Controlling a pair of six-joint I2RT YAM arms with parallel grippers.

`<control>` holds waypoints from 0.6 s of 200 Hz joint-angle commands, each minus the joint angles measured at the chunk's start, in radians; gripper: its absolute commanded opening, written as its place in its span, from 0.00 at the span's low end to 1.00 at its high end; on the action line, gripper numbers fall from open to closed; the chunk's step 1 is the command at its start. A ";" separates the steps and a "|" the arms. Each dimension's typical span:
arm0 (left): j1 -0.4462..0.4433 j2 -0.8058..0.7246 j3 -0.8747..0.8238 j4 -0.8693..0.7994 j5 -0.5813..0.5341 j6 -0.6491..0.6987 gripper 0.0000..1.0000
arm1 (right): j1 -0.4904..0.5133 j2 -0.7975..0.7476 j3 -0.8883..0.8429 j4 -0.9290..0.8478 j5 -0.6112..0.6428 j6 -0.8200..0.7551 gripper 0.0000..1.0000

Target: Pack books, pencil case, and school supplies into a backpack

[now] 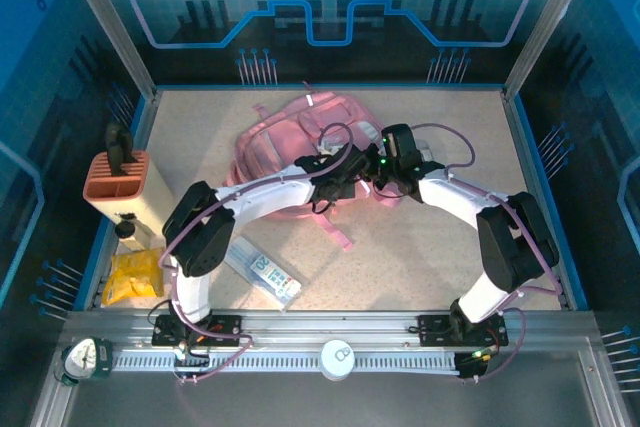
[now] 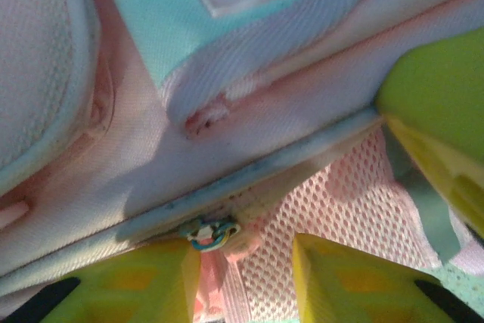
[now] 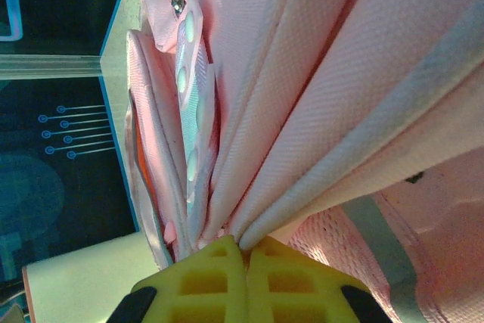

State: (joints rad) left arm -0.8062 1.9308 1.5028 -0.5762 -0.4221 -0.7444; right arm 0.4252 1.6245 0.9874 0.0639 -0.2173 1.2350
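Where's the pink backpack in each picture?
Top camera: the backpack lies far-middle on the table.
Left wrist: close up, just above the open left pincer.
Right wrist: its folds fan up from the right pincer, which pinches them.
Shared landmark: the pink mesh, in both wrist views.

Matt woven cloth backpack (image 3: 340, 73)
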 commanded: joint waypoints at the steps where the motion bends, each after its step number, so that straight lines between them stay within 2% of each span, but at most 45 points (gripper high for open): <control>1: -0.001 0.054 0.105 -0.100 -0.109 -0.050 0.42 | 0.004 -0.045 -0.009 0.098 -0.033 0.028 0.00; 33: 0.001 0.065 0.115 -0.169 -0.218 -0.106 0.40 | 0.001 -0.044 -0.013 0.111 -0.034 0.030 0.00; 53: 0.001 0.019 0.092 -0.202 -0.267 -0.114 0.36 | -0.003 -0.046 -0.013 0.106 -0.030 0.028 0.00; 68: 0.001 -0.031 0.039 -0.168 -0.253 -0.092 0.34 | -0.005 -0.044 -0.003 0.106 -0.030 0.023 0.00; 89: 0.000 -0.092 -0.011 -0.131 -0.209 -0.068 0.27 | -0.003 -0.043 0.004 0.103 -0.026 0.019 0.00; 120: 0.004 -0.086 0.008 -0.123 -0.101 0.007 0.26 | -0.003 -0.046 0.011 0.098 -0.019 0.014 0.00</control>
State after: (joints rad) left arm -0.8143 1.8702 1.5002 -0.6918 -0.5713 -0.8051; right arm 0.4244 1.6230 0.9787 0.1055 -0.2401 1.2572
